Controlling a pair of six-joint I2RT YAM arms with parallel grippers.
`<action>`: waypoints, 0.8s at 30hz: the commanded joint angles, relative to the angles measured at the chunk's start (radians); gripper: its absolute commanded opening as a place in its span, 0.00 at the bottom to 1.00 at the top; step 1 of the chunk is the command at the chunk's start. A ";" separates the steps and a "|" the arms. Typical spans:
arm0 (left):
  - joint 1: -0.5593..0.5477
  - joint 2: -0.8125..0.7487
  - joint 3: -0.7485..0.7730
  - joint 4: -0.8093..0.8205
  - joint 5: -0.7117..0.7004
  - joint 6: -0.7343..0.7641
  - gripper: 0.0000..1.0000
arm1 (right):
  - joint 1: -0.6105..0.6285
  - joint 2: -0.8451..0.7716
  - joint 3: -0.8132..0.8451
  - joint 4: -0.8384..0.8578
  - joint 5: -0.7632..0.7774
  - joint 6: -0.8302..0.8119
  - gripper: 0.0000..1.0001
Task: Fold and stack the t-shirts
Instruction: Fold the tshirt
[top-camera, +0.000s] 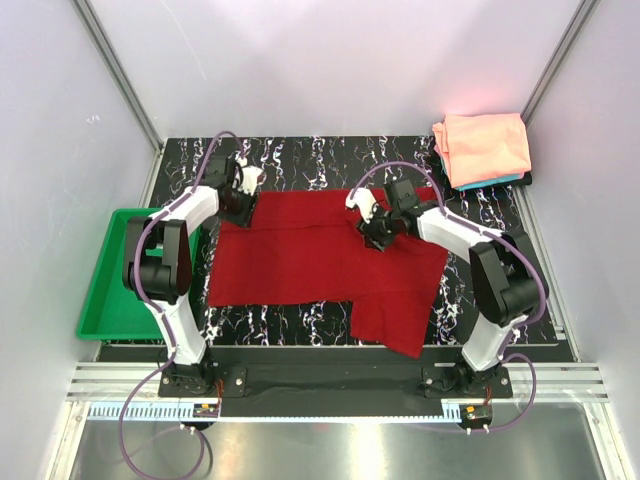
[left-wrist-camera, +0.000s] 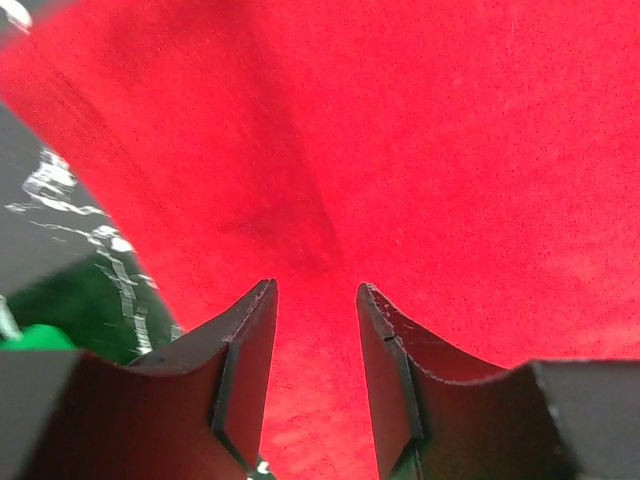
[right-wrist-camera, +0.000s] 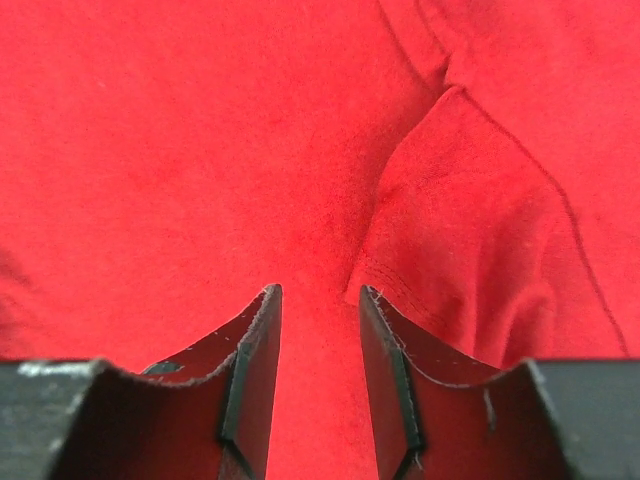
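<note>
1. Presently, the dark red t-shirt (top-camera: 320, 255) lies spread flat at the middle of the counter (top-camera: 300, 160), between the two arms; one flap, probably a sleeve, juts toward the near right edge.
2. The salmon-pink t-shirt (top-camera: 485, 145) sits folded at the far right corner; the teal t-shirt (top-camera: 500, 181) shows only as a sliver under its near edge; both are close beside the red one.
3. The left tool (left-wrist-camera: 315, 300) stands over the far left corner of the red cloth; its jaws are partly apart with cloth showing in the gap; nothing is seen clamped.
4. The right tool (right-wrist-camera: 318, 300) stands over the far right part, just beside a stitched seam; its jaws are likewise partly apart and grip nothing visible.
5. Handling, as judged: the cloth is light, limp and unbreakable; it will sag and drag on the counter when lifted; it is not slippery; a deep pinch may gather both layers.
6. Hold, as judged: take the far edge at its two corners, one per tool, so the fold comes over evenly; the seam gives a thicker, firmer bite than plain cloth.
</note>
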 joint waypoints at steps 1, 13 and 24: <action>-0.004 -0.050 -0.031 0.016 0.044 -0.031 0.42 | 0.002 0.030 0.029 0.058 0.022 -0.008 0.43; -0.013 -0.054 -0.052 0.013 0.047 -0.036 0.41 | 0.000 0.090 0.023 0.102 0.088 -0.019 0.40; -0.024 -0.056 -0.049 0.013 0.034 -0.026 0.41 | 0.002 0.105 0.007 0.127 0.119 -0.023 0.25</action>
